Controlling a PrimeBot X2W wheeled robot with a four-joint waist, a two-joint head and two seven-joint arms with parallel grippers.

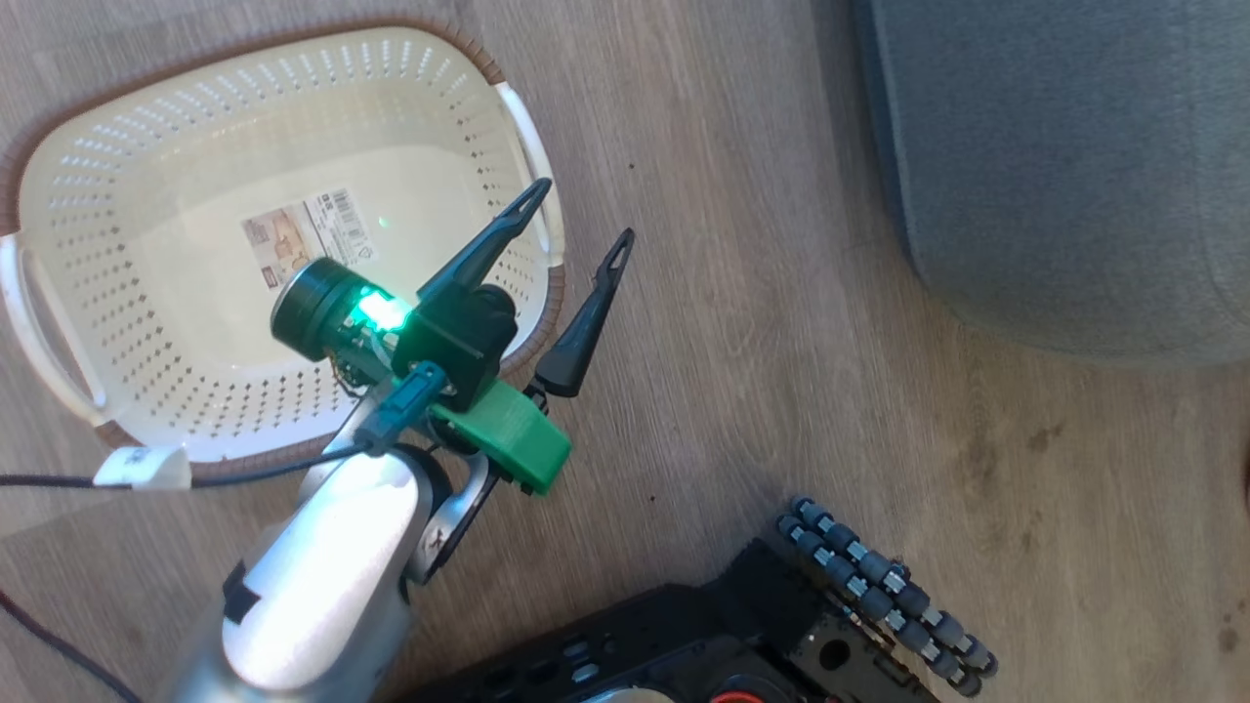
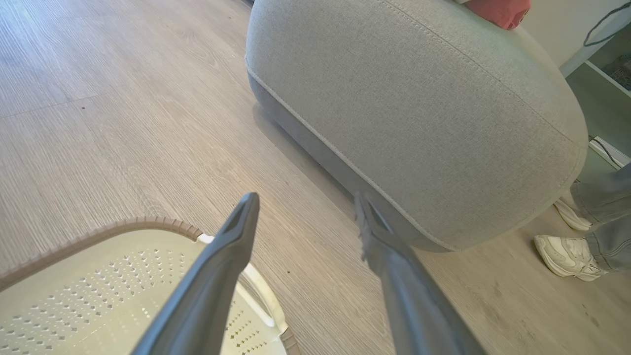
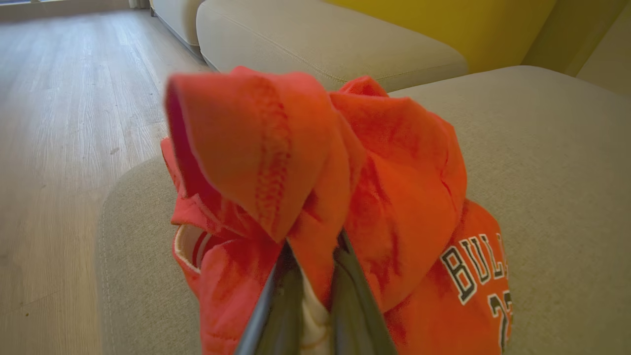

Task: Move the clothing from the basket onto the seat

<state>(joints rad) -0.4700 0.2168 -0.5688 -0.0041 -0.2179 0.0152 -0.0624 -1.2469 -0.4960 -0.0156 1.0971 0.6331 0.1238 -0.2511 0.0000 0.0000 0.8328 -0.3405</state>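
The right gripper [image 3: 314,249] has its two dark fingers pressed together on a fold of the red clothing [image 3: 394,172], which sits bunched in a heap with its lower part resting on the grey seat [image 3: 552,148]. The left gripper [image 1: 583,210] hangs with its fingers spread wide and nothing between them, above the right-hand rim of the cream basket [image 1: 195,322], which stands on the wooden floor [image 1: 781,391] near the seat, its base showing a label sticker [image 1: 308,234]. In the left wrist view a small reddish patch at the seat's top edge is probably the same clothing, and a person's pale shoe [image 2: 567,254] rests on the floor just past the seat
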